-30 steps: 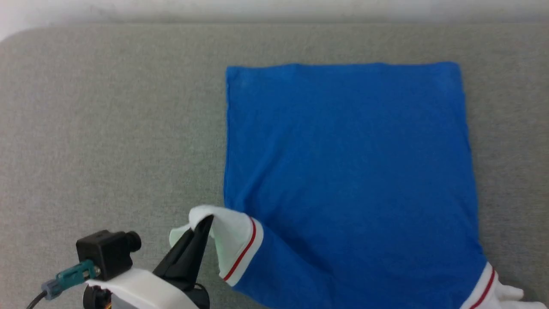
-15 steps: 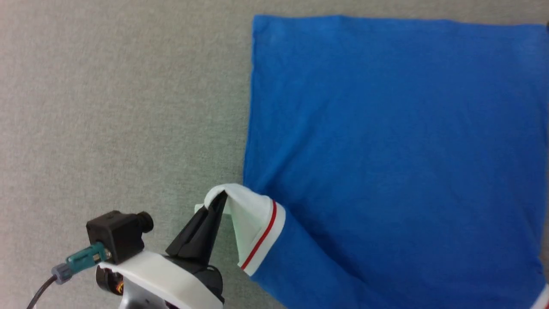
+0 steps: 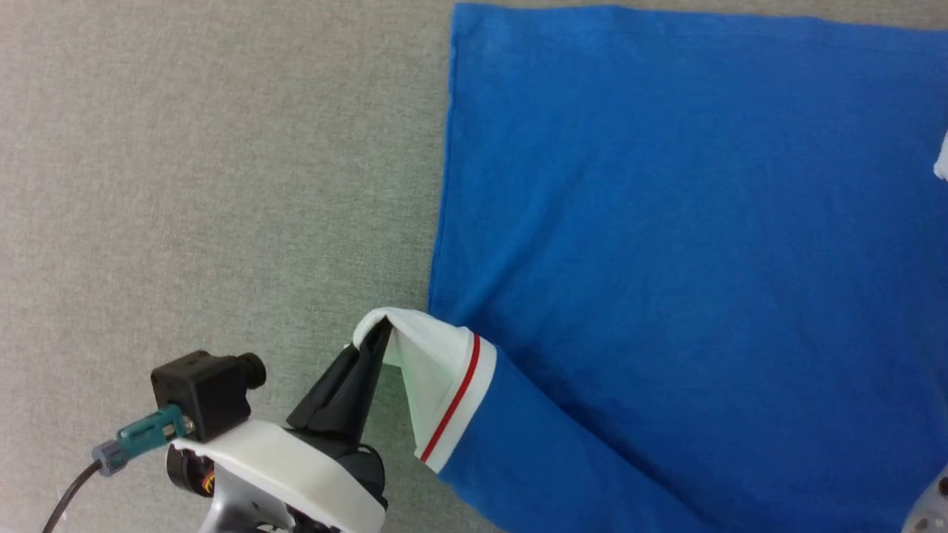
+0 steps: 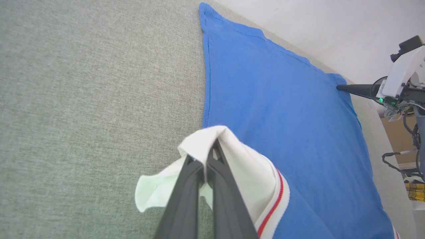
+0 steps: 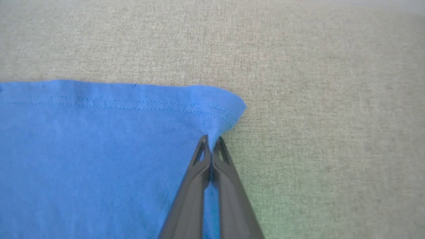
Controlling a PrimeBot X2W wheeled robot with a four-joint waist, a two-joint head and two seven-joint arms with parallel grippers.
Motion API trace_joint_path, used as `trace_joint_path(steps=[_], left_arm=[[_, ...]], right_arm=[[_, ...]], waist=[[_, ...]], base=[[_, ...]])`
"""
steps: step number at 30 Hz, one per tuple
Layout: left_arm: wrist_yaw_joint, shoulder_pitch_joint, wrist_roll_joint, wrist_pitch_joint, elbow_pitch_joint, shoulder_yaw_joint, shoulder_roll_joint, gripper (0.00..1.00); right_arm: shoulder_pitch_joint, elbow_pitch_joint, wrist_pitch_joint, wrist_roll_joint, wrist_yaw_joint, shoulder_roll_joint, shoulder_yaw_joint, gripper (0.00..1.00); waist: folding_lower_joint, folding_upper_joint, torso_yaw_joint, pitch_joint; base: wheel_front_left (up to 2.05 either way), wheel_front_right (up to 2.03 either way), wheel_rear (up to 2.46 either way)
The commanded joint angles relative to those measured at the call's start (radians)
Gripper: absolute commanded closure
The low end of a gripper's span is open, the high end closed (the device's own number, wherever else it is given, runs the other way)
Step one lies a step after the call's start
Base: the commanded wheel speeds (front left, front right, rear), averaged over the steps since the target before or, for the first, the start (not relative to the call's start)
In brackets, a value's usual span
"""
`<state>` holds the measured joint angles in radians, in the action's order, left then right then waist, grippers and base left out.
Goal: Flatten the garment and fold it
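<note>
The garment (image 3: pixel 666 259) lies spread flat, plain blue side up, on a grey woven surface (image 3: pixel 207 185) that runs to a plain white wall (image 4: pixel 315 30). The left gripper (image 4: pixel 212 146) is clamped tight on the white sleeve (image 3: pixel 437 377), holding it raised off the surface at the garment's near left side. The right gripper (image 5: pixel 211 141) is closed at the far right hem corner, apparently pinching the blue fabric there. Past the surface's edge, brownish clutter (image 4: pixel 398 132) is too blurred to identify.
</note>
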<state>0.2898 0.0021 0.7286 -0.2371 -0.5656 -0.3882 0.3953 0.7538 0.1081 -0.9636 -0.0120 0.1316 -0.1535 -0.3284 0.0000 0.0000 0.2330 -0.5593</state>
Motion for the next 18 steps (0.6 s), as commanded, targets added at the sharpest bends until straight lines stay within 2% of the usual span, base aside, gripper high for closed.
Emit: trace_joint_path(steps=[1, 5, 10, 14, 18], left_arm=[[-0.002, -0.011, -0.002, 0.005, 0.003, 0.004, -0.004, 1.0], [0.008, 0.002, -0.007, 0.009, 0.007, 0.015, 0.004, 1.0], [0.026, 0.033, -0.005, 0.002, 0.008, 0.029, 0.018, 1.0], [0.048, 0.076, 0.0, -0.007, 0.004, 0.039, 0.029, 1.0], [0.068, 0.13, 0.004, -0.012, -0.006, 0.048, 0.042, 1.0]], right_arm=[[-0.002, 0.0, 0.019, 0.005, -0.001, 0.003, 0.002, 1.0], [-0.007, -0.013, 0.093, 0.064, -0.001, 0.008, 0.019, 1.0], [-0.093, -0.08, 0.139, 0.162, -0.001, -0.038, 0.051, 1.0], [-0.229, -0.197, 0.137, 0.245, -0.001, -0.077, 0.01, 1.0], [-0.425, -0.336, 0.112, 0.312, -0.001, -0.079, -0.083, 1.0]], waist=[[0.0, 0.0, -0.015, 0.018], [0.0, 0.0, -0.047, 0.077], [0.0, 0.0, -0.089, 0.182], [0.0, 0.0, -0.118, 0.265], [0.0, 0.0, -0.142, 0.329]], base=[[0.0, 0.0, 0.0], [0.0, 0.0, 0.0], [0.0, 0.0, 0.0], [0.0, 0.0, 0.0], [0.0, 0.0, 0.0]])
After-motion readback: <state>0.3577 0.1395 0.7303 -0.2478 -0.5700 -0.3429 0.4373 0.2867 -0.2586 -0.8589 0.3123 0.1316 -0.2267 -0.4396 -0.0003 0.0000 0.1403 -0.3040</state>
